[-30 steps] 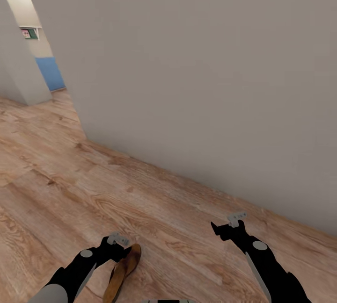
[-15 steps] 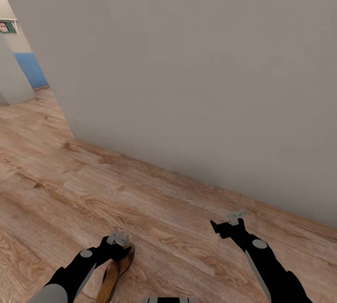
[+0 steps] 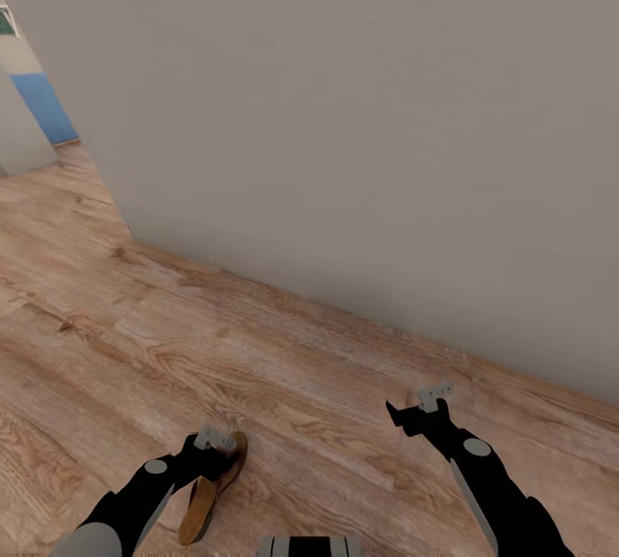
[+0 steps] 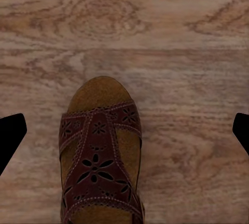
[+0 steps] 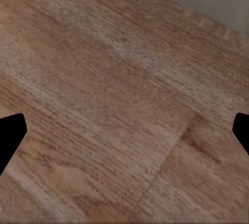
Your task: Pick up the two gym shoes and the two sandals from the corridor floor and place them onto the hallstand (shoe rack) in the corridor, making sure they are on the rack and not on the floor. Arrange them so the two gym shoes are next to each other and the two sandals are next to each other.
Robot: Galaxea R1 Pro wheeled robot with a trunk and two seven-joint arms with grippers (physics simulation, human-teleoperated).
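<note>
One flat brown sandal (image 3: pixel 209 491) lies on the wood-plank corridor floor (image 3: pixel 258 368), close to my base. In the left wrist view its tan footbed and dark maroon cut-out straps (image 4: pixel 98 162) sit between the two dark fingertips. My left gripper (image 3: pixel 215 439) hangs open just above the sandal's toe end, apart from it. My right gripper (image 3: pixel 428 402) is open over bare floor (image 5: pixel 119 110), holding nothing. The gym shoes, the other sandal and the hallstand are out of view.
A plain grey wall (image 3: pixel 361 127) runs diagonally close ahead, meeting the floor along a line from left to lower right. At the far left an opening (image 3: pixel 34 110) leads to another space with a blue panel.
The whole picture has slid left, so the camera has turned right. More of the sandal shows beside the left arm. Both arms keep their pose.
</note>
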